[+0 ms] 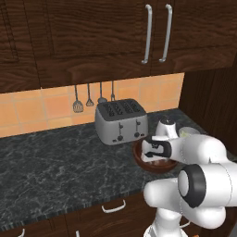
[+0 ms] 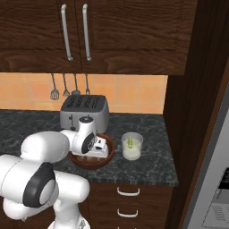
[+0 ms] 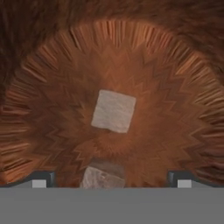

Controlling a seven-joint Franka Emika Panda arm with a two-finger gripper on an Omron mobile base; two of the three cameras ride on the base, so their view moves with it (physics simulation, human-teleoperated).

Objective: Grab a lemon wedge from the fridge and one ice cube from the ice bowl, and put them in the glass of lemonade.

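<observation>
Gripper over the ice bowl, jaws spread wide, holding nothing.

No readable writing or brand marks anywhere. Counts: one ice bowl on the dark stone counter, just in front of one silver four-slot toaster; two ice cubes in the bowl in the hand view, one pale square cube at the centre, a second cube partly cut off nearer the fingers. One glass of lemonade just right of the bowl, a yellow-green wedge in it. Four utensils hang on the tile wall, two long handles on the upper cabinet doors. Fingertips stand at both sides of the bowl floor, touching neither cube. Grey fridge edge at far right.
</observation>
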